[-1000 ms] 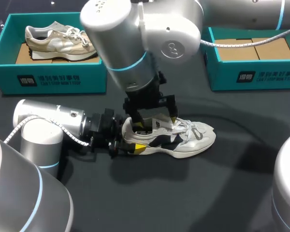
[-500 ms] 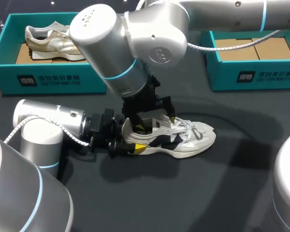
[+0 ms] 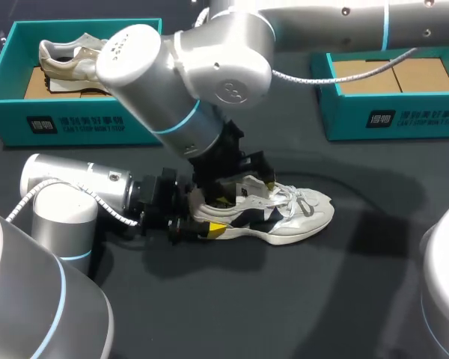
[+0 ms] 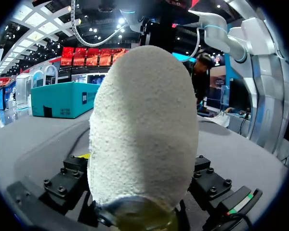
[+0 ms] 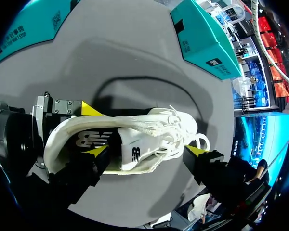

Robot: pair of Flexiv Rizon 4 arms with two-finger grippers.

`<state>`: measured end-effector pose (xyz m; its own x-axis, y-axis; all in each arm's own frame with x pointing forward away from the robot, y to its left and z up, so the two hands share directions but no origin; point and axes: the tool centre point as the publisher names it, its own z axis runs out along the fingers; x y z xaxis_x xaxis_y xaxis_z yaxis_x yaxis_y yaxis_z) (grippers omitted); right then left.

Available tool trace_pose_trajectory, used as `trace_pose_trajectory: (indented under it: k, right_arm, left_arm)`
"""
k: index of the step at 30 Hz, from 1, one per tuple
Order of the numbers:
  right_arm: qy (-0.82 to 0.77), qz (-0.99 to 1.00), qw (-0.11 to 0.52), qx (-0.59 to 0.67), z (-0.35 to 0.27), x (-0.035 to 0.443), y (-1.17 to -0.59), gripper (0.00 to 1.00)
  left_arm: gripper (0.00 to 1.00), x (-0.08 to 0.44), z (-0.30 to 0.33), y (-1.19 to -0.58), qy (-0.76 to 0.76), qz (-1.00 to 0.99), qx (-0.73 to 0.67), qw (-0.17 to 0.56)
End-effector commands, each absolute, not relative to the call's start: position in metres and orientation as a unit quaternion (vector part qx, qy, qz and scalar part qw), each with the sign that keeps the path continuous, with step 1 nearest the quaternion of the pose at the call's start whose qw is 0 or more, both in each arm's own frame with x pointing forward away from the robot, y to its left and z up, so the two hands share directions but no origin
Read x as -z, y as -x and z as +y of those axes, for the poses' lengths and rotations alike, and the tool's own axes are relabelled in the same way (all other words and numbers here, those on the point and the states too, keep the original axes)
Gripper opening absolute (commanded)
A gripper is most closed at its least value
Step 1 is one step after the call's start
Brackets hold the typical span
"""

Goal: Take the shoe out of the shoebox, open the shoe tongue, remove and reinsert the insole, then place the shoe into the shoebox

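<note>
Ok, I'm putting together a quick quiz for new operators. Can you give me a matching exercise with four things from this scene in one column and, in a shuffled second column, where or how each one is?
Things
1. white shoe
2. beige shoe
3. right shoebox
4. left gripper

Place or state
A. lies in the left shoebox
B. shut on a heel
C. on the table, outside both boxes
D. holds cardboard, no shoe

Pairs: 1-C, 2-A, 3-D, 4-B
</note>
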<state>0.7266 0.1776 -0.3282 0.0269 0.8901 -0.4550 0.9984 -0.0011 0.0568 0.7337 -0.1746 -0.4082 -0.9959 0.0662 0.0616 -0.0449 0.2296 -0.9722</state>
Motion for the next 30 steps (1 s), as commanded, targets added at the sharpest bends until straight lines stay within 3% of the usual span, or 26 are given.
trace_pose_trajectory:
  k: [1,18,24,30]
  right_arm:
    - [-0.76,0.605,0.204,0.124,0.177,0.335,-0.723,1.0]
    - [-0.77,0.593,0.203,0.118,0.157,0.335,-0.721,0.98]
    - [-0.77,0.592,0.206,0.118,0.158,0.328,-0.718,0.52]
    - [-0.77,0.595,0.198,0.119,0.154,0.325,-0.717,0.39]
  left_arm:
    - [0.0,0.409,-0.173,-0.733,0.007,-0.783,-0.62,0.044]
    - [0.0,0.409,-0.173,-0.733,0.007,-0.783,-0.62,0.044]
    - [0.0,0.409,-0.173,-0.733,0.007,-0.783,-0.62,0.044]
    - [0.0,0.409,-0.173,-0.733,0.007,-0.783,-0.62,0.044]
